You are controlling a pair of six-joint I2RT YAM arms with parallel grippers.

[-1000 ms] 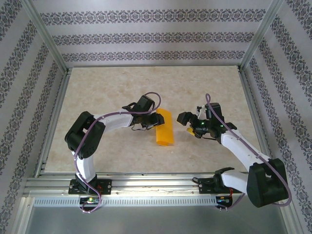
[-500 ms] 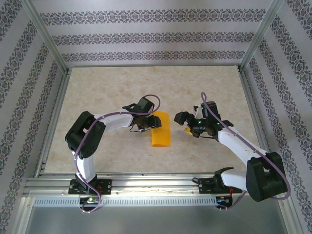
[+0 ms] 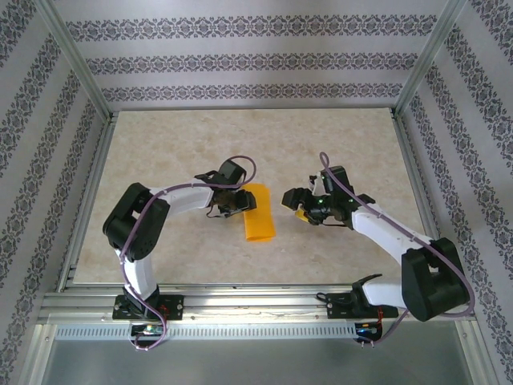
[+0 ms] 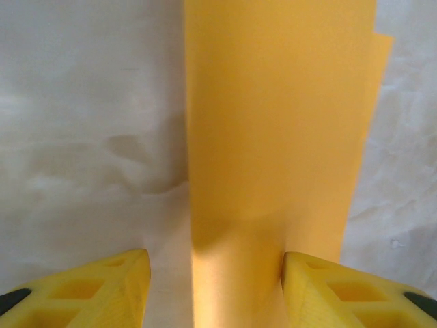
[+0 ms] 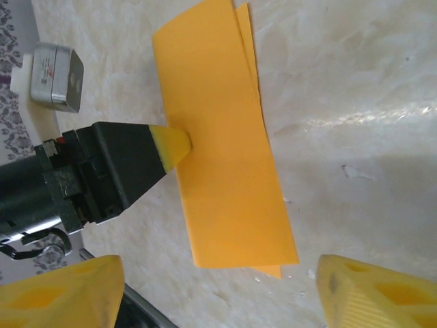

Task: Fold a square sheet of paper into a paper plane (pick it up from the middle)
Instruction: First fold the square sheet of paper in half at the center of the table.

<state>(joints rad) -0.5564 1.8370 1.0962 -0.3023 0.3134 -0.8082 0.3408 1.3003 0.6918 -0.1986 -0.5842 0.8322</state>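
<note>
The square sheet of paper (image 3: 258, 212) lies on the table folded in half into a bright orange strip, its two layers slightly offset at the ends. My left gripper (image 3: 235, 200) sits at its left long edge, jaws open. In the left wrist view the strip (image 4: 273, 137) runs away from the left gripper (image 4: 215, 290), and the right fingertip (image 4: 341, 290) rests on it. From the right wrist, that yellow fingertip (image 5: 171, 145) touches the paper (image 5: 222, 171). My right gripper (image 3: 295, 204) hovers open just right of the strip, and nothing lies between the fingers of this gripper (image 5: 218, 301).
The marble-patterned table (image 3: 240, 144) is walled by patterned panels and aluminium posts. A metal rail (image 3: 240, 301) runs along the near edge by the arm bases. The left wrist's camera box (image 5: 58, 68) sits above its gripper.
The folded paper and my left gripper have slid left and toward the near edge. My right gripper has followed leftward toward the strip, its jaws narrowing somewhat.
</note>
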